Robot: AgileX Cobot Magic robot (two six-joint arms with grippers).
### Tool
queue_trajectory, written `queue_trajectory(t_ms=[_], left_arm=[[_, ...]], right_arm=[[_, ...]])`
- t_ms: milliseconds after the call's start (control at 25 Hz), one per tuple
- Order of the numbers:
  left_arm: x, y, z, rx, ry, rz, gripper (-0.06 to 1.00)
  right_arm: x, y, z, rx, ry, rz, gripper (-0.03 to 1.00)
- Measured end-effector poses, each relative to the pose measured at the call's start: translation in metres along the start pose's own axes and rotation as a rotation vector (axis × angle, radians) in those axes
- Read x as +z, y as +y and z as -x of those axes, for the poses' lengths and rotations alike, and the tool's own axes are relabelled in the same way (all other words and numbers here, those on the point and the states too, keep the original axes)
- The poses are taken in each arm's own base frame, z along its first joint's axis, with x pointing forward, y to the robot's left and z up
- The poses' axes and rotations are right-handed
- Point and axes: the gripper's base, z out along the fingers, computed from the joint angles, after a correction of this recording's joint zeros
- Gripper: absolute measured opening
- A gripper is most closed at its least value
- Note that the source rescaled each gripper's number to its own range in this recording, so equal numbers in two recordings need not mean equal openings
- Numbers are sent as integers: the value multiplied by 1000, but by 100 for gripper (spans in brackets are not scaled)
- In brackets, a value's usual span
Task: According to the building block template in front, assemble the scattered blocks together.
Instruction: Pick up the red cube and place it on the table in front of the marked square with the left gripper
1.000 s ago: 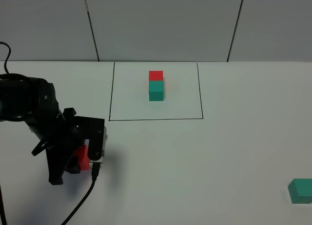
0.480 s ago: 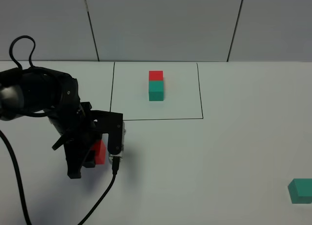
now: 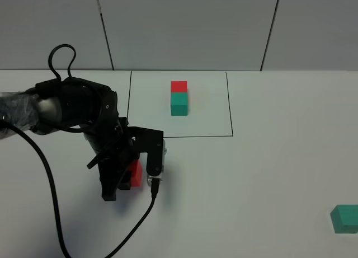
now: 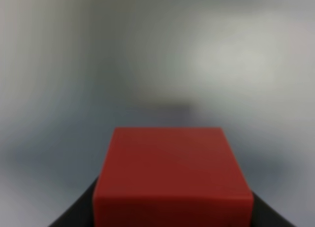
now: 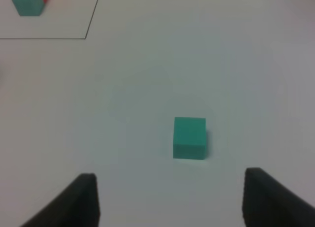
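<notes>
The template [image 3: 179,98], a red cube joined to a teal cube, stands inside a black-lined rectangle at the back middle; it also shows in the right wrist view [image 5: 30,1]. My left gripper [image 3: 130,175] is shut on the loose red cube [image 3: 135,173], just in front of the rectangle's left corner; the cube shows at the bottom middle of the left wrist view [image 4: 170,175]. The loose teal cube [image 3: 344,219] lies at the right front edge. In the right wrist view my open right gripper [image 5: 170,197] hangs short of that teal cube [image 5: 189,137], apart from it. The right arm is outside the high view.
A black cable [image 3: 50,174] trails from the left arm across the white table's [image 3: 246,179] front left. A grey panelled wall [image 3: 184,28] stands behind the table.
My left arm has carried the red cube to the right, toward the middle of the table. The teal cube and template have not moved.
</notes>
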Motion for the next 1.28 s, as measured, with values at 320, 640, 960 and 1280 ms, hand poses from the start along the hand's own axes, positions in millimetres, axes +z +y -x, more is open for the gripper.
queue_trajectory(t_ms=[320, 640, 960, 1280], left_arm=[[15, 5, 21, 26, -12, -13, 0], [33, 4, 29, 0, -12, -49, 0], [36, 5, 28, -2, -8, -57, 0], [37, 5, 28, 0, -8, -55, 0]], right_arm=[[0, 0, 0, 0, 0, 0, 56], [0, 0, 0, 0, 0, 0, 56], [0, 0, 0, 0, 0, 0, 56], [0, 0, 0, 0, 0, 0, 56]])
